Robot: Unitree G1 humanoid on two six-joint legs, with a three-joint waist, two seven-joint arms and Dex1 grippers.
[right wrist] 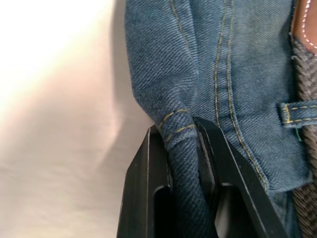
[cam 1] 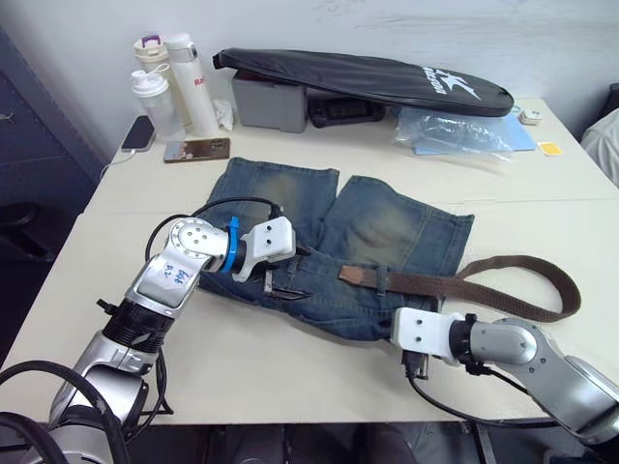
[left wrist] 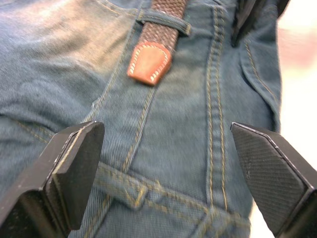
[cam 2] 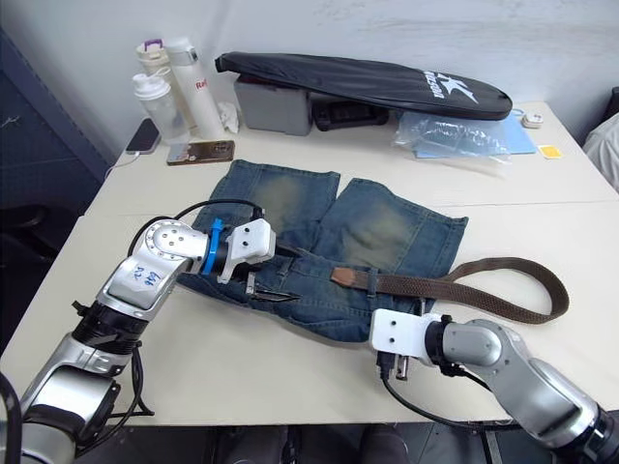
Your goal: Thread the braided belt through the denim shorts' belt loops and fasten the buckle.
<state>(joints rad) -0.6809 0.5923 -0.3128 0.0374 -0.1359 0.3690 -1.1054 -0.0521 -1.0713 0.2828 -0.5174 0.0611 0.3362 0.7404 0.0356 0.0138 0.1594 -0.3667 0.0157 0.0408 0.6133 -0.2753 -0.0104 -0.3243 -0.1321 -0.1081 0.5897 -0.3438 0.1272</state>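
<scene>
Right gripper [right wrist: 184, 148]: squeezed shut on the waistband edge of the denim shorts [cam 1: 387, 227].
Left gripper [left wrist: 166, 163]: fingers wide apart above the waistband.
Braided belt [cam 1: 503, 280]: through one loop, tan tip [left wrist: 148, 62] poking out.
Next: hold cloth tight, pinch the tip, pull to the next belt loop [left wrist: 133, 191].
Writing: white logo on black bag [cam 1: 440, 82], too small to read.

The black bag [cam 1: 368, 79] at the table's back carries white lettering, too small to make out; a handwritten label on the left arm [cam 1: 174, 274] is unreadable
</scene>
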